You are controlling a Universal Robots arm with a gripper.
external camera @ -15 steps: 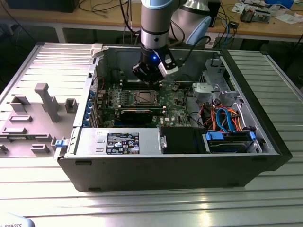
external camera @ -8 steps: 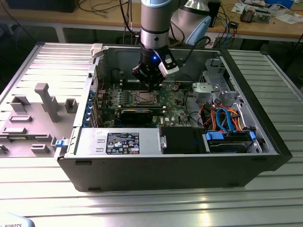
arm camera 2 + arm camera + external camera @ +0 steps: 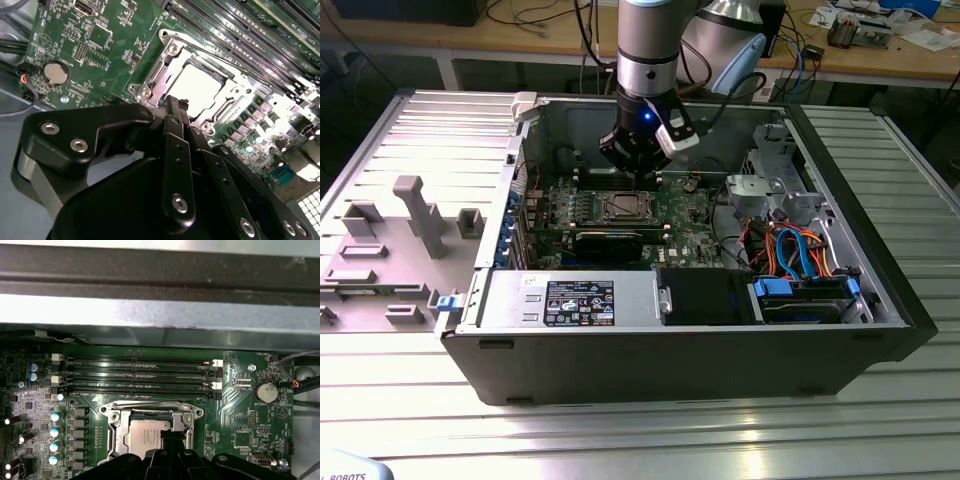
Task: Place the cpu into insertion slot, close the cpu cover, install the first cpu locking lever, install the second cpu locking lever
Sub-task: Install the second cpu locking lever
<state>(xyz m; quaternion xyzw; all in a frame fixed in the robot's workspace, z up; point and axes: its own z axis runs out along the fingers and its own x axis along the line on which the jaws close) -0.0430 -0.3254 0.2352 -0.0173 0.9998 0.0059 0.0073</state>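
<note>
The cpu [image 3: 142, 436] lies flat in the insertion slot [image 3: 116, 437], its silver top bright in the second wrist view [image 3: 200, 82]. The cpu cover [image 3: 150, 409] is down around it as a silver frame [image 3: 165, 55]. My gripper [image 3: 176, 106] hangs just above the socket's edge with its black fingers pressed together and nothing between them. In the first wrist view the gripper [image 3: 170, 440] overlaps one corner of the chip. The exterior view shows the gripper [image 3: 639, 178] right behind the socket [image 3: 623, 207]. I cannot make out how the locking levers stand.
The open computer case [image 3: 680, 350] lies on a ribbed metal table. Long black memory slots [image 3: 140, 375] run beside the socket. A black card [image 3: 610, 240], a power supply [image 3: 570, 298] and blue-orange cables [image 3: 800, 250] fill the case. A grey fixture plate [image 3: 390, 250] sits on the exterior view's left.
</note>
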